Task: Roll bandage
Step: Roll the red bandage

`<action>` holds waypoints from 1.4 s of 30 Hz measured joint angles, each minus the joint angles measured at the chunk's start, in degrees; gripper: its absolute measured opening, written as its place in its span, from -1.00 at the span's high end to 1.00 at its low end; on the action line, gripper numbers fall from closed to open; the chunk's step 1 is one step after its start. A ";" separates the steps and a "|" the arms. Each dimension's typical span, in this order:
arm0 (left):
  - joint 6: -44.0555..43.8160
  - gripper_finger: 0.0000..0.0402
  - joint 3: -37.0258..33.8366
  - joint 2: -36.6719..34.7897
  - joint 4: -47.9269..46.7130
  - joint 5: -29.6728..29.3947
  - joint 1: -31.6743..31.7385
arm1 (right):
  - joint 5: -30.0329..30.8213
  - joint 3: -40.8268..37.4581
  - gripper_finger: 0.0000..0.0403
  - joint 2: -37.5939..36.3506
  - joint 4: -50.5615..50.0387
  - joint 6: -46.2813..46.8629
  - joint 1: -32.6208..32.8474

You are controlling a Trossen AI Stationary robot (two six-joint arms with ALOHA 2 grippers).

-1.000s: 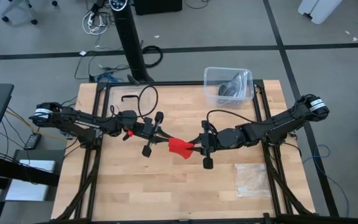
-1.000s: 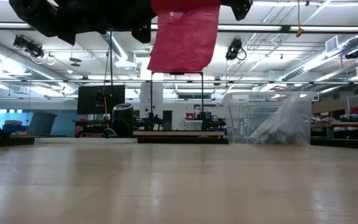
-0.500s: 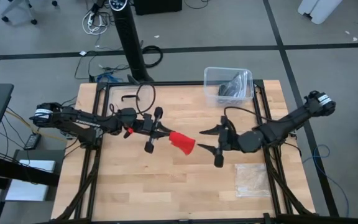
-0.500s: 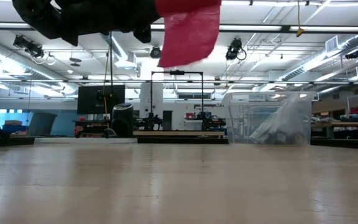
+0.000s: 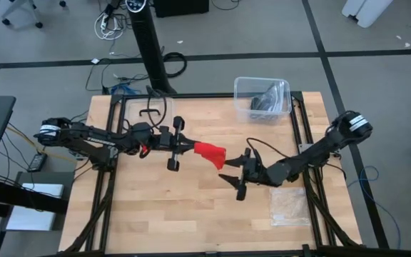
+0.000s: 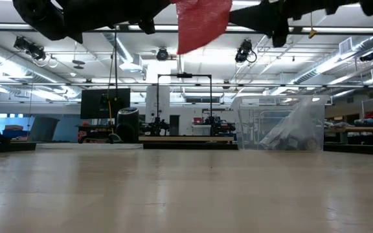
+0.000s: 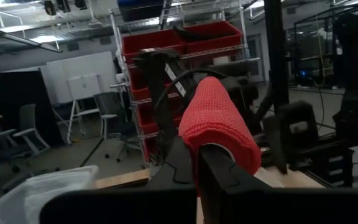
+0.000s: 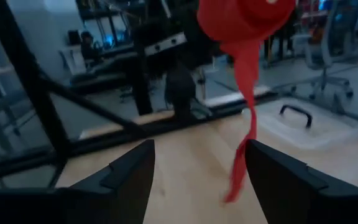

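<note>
The bandage [image 5: 210, 153] is bright red and mostly wound into a stubby roll [image 7: 219, 121], held well above the table at its middle. A loose tail [image 8: 243, 134] hangs below the roll. My left gripper [image 5: 186, 147] reaches in from the table's left and is shut on the roll. My right gripper [image 5: 234, 178] stands open just right of and nearer than the roll, touching nothing; its fingers [image 8: 129, 177] spread wide below the bandage [image 8: 244, 18] in its wrist view. In the low view the bandage [image 6: 203, 22] hangs at the top. My left gripper holds the roll by its left end [image 7: 211, 144], with the red fabric sitting over and around the shut fingertips [image 7: 219, 171]. The fingers come level from the table's left, along the roll's axis. The roll is lifted clear of the table, its tail hanging slack.
A clear plastic bin [image 5: 261, 98] with a dark thing inside stands at the far right edge, also in the low view as the bin [image 6: 280, 123]. A clear plastic bag [image 5: 289, 205] lies flat near the right front. Bare wood lies under both grippers.
My right gripper has opened and let go of the bandage, but stayed about where it was. The bandage stays with my left gripper, lifted clear, and has shifted a little toward the far edge.
</note>
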 joint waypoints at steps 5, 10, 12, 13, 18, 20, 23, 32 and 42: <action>-0.16 1.00 0.00 0.00 0.96 -0.02 -0.02 | 0.55 1.01 -0.17 2.96 0.20 -0.42 -3.36; -0.10 1.00 -0.02 -0.02 2.25 -0.28 0.02 | 0.49 1.07 -0.06 2.84 0.18 -0.40 -4.89; 0.62 1.00 -0.02 -0.07 2.97 -0.81 0.22 | 0.09 1.07 0.07 2.83 0.43 -0.40 -5.07; 1.12 1.00 -0.02 -0.07 3.06 -1.20 0.30 | 0.07 1.07 0.17 2.85 0.21 -0.42 -5.07; 1.60 1.00 -0.02 -0.07 4.33 -3.28 0.96 | -0.14 1.07 0.88 2.87 0.13 -1.47 -5.01; 1.70 1.00 -0.04 -0.07 5.07 -4.24 1.15 | -0.97 1.07 0.94 2.87 0.15 -1.71 -5.03; 2.32 1.00 -0.04 -0.07 7.14 -6.38 1.48 | -3.29 1.07 0.98 2.87 -0.96 0.43 -5.10; 5.84 1.00 -0.04 -0.07 7.63 -12.22 3.26 | -5.69 1.07 0.99 2.87 1.41 2.06 -3.98; 7.95 1.00 -0.04 -0.04 -4.19 -15.50 3.91 | -7.95 1.10 1.00 2.16 10.14 -3.47 -3.83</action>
